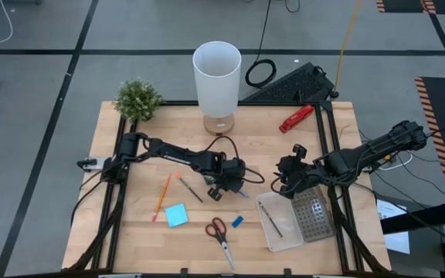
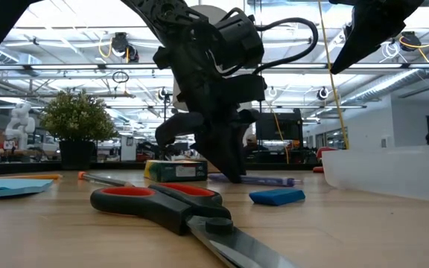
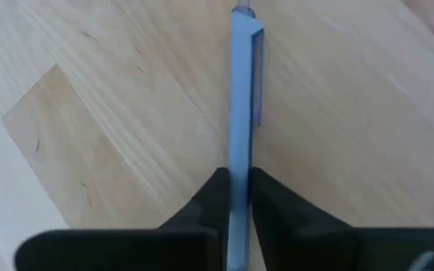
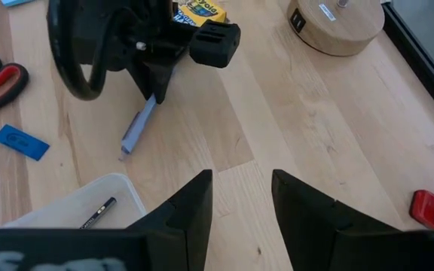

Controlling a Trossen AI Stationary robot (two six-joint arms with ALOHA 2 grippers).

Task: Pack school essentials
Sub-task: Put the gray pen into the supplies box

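A blue pen (image 4: 136, 128) lies on the wooden table at mid-table, and my left gripper (image 3: 239, 184) is shut on it. The yellow-green crayon box (image 2: 173, 170) sits just behind that gripper. Toward the near edge lie the red-handled scissors (image 1: 219, 232), a small blue eraser (image 1: 236, 222), a blue sticky-note pad (image 1: 176, 215), an orange pencil (image 1: 161, 197) and a brown pencil (image 1: 190, 189). My right gripper (image 4: 241, 181) hovers open over bare wood, right of the pen, by the far corner of a clear tray (image 1: 284, 232) that holds one dark pencil (image 1: 270, 218). My left gripper pinches the blue pen's barrel (image 3: 240, 162) between its two fingers (image 3: 213, 199), close to one end. The fingers come down from above. The rest of the pen runs out past the fingertips, its far end (image 4: 124, 150) low on the table.
A perforated lid (image 1: 312, 213) leans at the tray's right side. At the far edge stand a white cylinder lamp (image 1: 217, 77) on a wooden base, a small green plant (image 1: 137, 99) and a red stapler-like tool (image 1: 296, 118). A black wedge-shaped panel lies beyond the table.
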